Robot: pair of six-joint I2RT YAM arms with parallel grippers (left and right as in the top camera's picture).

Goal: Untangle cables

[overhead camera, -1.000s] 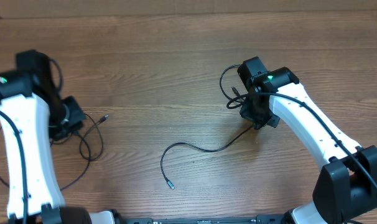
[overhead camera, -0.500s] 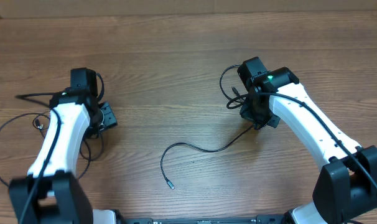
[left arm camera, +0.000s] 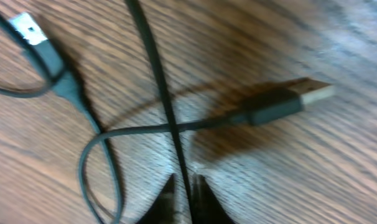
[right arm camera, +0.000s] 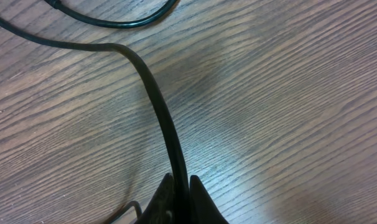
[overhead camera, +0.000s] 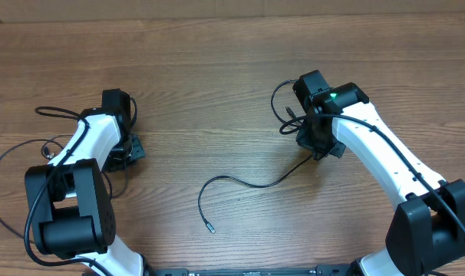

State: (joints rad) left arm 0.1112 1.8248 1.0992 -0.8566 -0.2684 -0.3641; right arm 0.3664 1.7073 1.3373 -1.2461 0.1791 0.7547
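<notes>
The right fingers (right arm camera: pixel 163 202) are pinched shut on the middle cable (overhead camera: pixel 255 185), which trails from them down-left over the open centre of the surface (overhead camera: pixel 217 77), its free plug (overhead camera: pixel 209 228) pointing at the near edge. The left fingers (left arm camera: pixel 207 204) are closing on a second cable (left arm camera: pixel 152 74) running straight away from them. A strand crosses that one, its USB plug (left arm camera: pixel 288 102) pointing right, and a smaller plug (left arm camera: pixel 30 31) lies upper left; these cords loop by the left edge, well apart from the middle one.

both arms (overhead camera: pixel 378 149): white shells | joints: black | right wrist: green light (overhead camera: pixel 333 96)
</notes>
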